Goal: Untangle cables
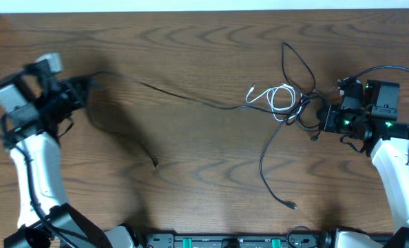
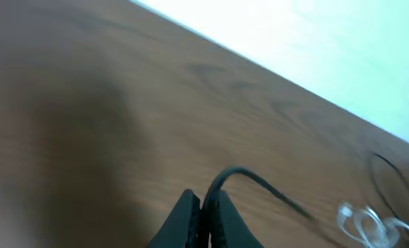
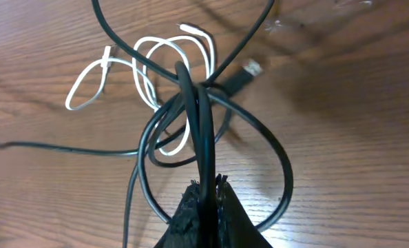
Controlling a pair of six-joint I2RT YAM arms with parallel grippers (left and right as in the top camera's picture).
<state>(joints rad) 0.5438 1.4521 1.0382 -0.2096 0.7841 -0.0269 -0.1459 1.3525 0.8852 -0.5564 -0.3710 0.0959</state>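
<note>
The cables lie tangled at the right of the table: black loops knotted with a short white cord. My right gripper is shut on a black cable at the knot's right edge. In the right wrist view the gripper pinches a black strand rising through the loops, with the white cord and a plug end behind. My left gripper is shut on a long black cable stretched leftward from the knot. The left wrist view shows that cable arching out of the shut gripper.
One black cable trails from the knot toward the front edge and ends in a plug. Another dark cable end lies left of centre. The table's far edge meets a white surface.
</note>
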